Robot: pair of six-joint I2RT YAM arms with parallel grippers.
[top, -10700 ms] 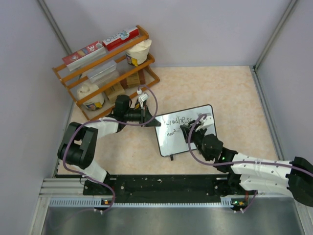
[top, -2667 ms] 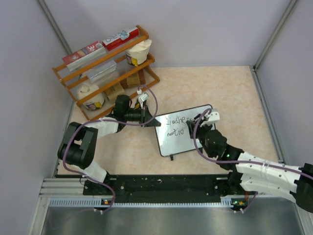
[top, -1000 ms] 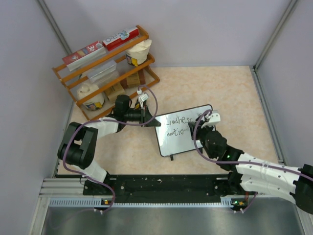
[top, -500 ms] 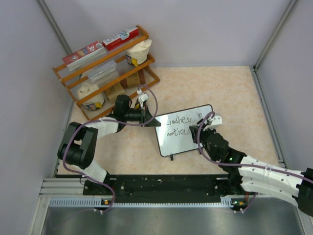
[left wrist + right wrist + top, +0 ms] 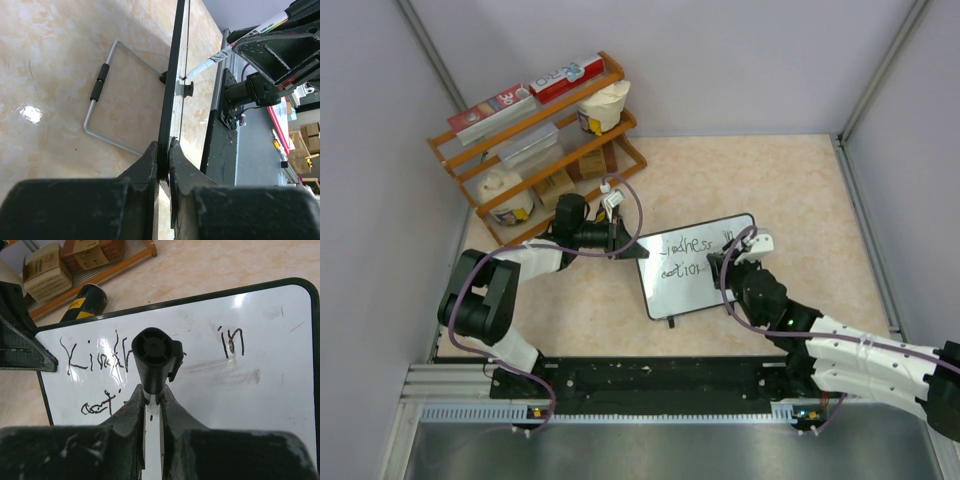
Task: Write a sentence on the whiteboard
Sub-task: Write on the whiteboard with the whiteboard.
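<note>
The whiteboard (image 5: 692, 296) stands tilted on the table's middle. My left gripper (image 5: 636, 250) is shut on its left edge; in the left wrist view the board (image 5: 173, 95) is edge-on between my fingers (image 5: 164, 149). My right gripper (image 5: 725, 266) is shut on a marker (image 5: 154, 356), its tip against the board (image 5: 270, 340) at the second line. The marker also shows in the left wrist view (image 5: 235, 43). The sentence (image 5: 684, 256) reads roughly "Kindness in" above "action". In the right wrist view (image 5: 95, 359) the marker hides its middle.
A wooden rack (image 5: 534, 132) with boxes, toothpaste cartons and a cup stands at the back left. The board's wire stand (image 5: 100, 90) rests on the table behind it. Grey walls close in both sides. The black base rail (image 5: 650, 376) runs along the near edge.
The second line has grown from a few letters to a whole word, and "in" has come into view at the top right. My right gripper has shifted slightly with the marker. The left arm has not moved.
</note>
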